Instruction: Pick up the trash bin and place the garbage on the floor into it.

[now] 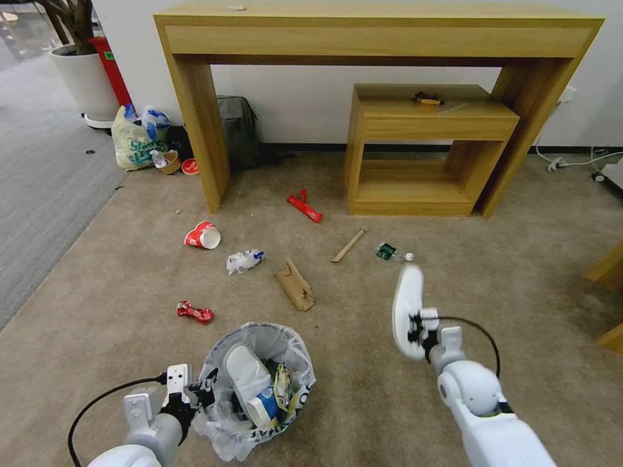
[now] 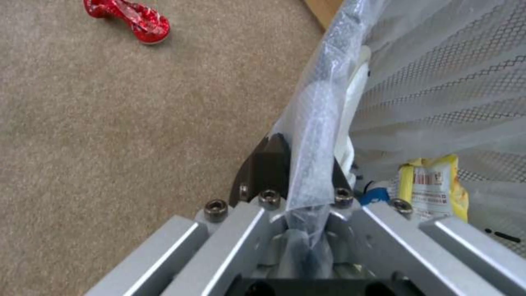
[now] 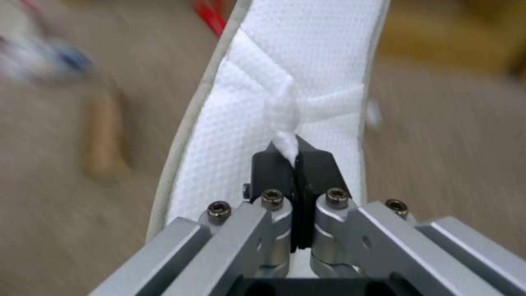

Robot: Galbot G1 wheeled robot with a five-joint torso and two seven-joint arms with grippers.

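One white fabric slipper [image 1: 407, 305] hangs pinched in my right gripper [image 1: 415, 327]; my left gripper [image 1: 195, 397] clamps the bag-lined bin [image 1: 259, 389], seemingly lifted; next, carry it over and release.

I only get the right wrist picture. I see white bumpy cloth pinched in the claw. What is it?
Observer: A white slipper, held up off the carpet by the right gripper.
Operator: Where's the bin?
Observer: The left gripper is clamped on the trash bin rim.
Operator: Anything in it?
Observer: Another slipper and a blue cup.
Operator: More trash left?
Observer: Yes, a crushed red can lies on the carpet beside the bin.
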